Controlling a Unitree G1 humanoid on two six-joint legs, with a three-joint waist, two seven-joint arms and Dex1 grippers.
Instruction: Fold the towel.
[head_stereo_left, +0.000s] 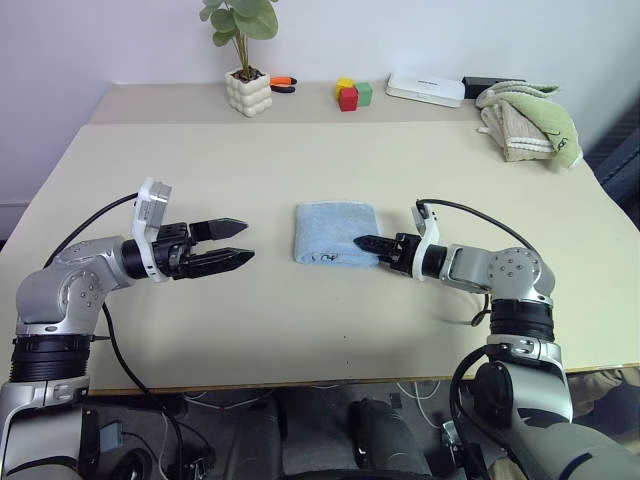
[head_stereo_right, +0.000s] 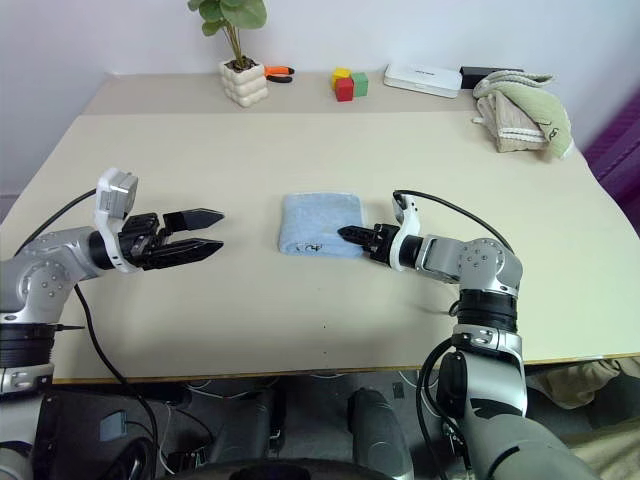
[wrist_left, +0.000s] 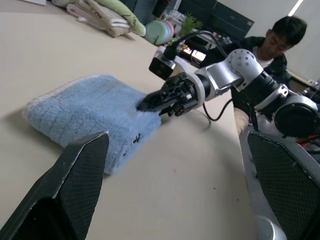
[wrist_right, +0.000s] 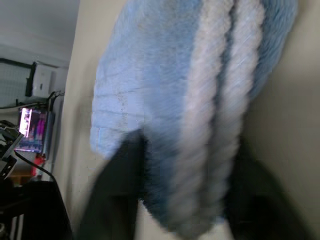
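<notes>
The table (head_stereo_left: 300, 320) carries the towel (head_stereo_left: 334, 230) near its middle, already doubled into a small thick pad, layered edges toward the right arm. The right gripper (head_stereo_left: 368, 243) sits at that edge, fingers (wrist_left: 150, 102) closing around the stacked layers. The left gripper (head_stereo_left: 228, 245) hovers well apart, jaws wide and empty. I judge the folding is done; next calls for a firm pinch, then moving the whole towel.
</notes>
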